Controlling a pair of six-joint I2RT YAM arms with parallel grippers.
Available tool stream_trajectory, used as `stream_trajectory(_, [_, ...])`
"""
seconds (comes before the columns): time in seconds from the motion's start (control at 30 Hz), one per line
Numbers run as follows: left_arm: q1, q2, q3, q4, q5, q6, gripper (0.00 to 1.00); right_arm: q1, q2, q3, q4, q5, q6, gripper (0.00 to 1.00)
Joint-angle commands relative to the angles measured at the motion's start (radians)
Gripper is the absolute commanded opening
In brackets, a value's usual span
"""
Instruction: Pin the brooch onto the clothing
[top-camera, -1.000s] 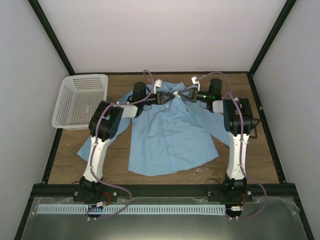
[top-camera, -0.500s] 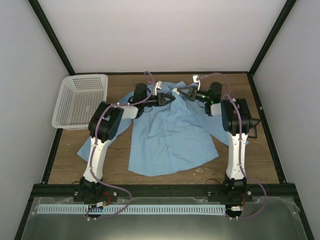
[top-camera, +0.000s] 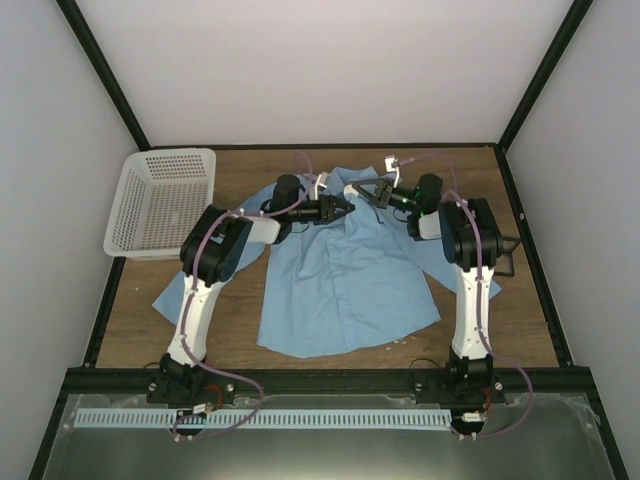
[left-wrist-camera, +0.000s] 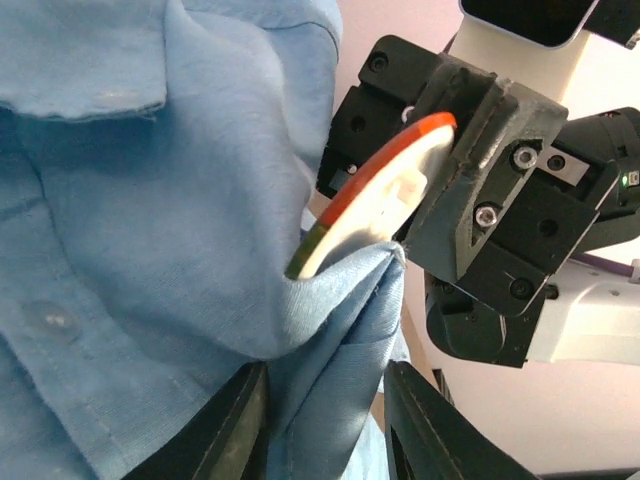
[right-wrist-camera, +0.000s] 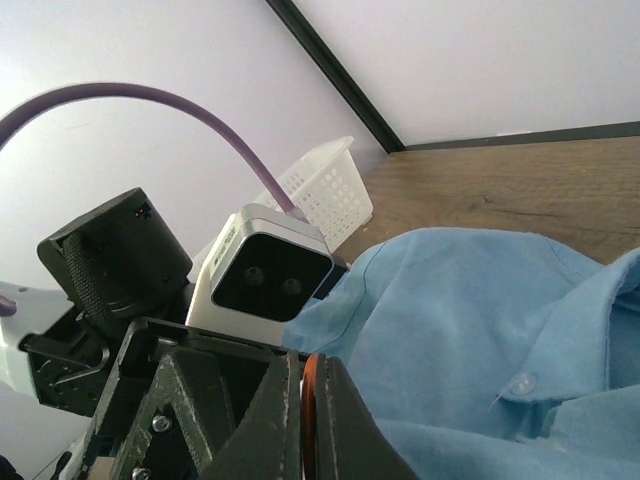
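Orange-red brooch pinched edge-on in right gripper, touching a raised fold near the collar | left gripper is open around that fold of soft, limp shirt | brooch likely light, stiff, slick: grip by rim, keep cloth taut

Plain light blue all over the shirt, with pale buttons to match. The brooch flashes an orange-red rim around a cream-white face. White grid-mesh basket at the bench's far-left corner. The bench is brown wood grain. There's a purple cable. The left arm and right arm are white with black joints.
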Motion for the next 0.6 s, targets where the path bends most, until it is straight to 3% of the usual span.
stream_trajectory(0.0, [0.028, -0.062, -0.019, -0.075, 0.0, 0.044, 0.37, 0.006, -0.01, -0.009, 0.063, 0.017, -0.01, 0.01])
stream_trajectory(0.17, [0.074, -0.12, 0.017, -0.233, -0.02, 0.201, 0.44, 0.005, -0.011, -0.02, 0.064, 0.013, -0.014, 0.01])
stream_trajectory(0.3, [0.107, -0.119, 0.056, -0.266, 0.008, 0.287, 0.5, 0.005, -0.01, -0.019, 0.064, 0.006, -0.01, 0.01])
stream_trajectory(0.43, [0.104, -0.066, 0.159, -0.32, 0.093, 0.38, 0.5, 0.005, -0.01, -0.018, 0.062, 0.004, -0.009, 0.01])
stream_trajectory(0.57, [0.102, -0.025, 0.214, -0.286, 0.142, 0.409, 0.43, 0.004, -0.009, -0.011, 0.06, -0.002, -0.005, 0.01])
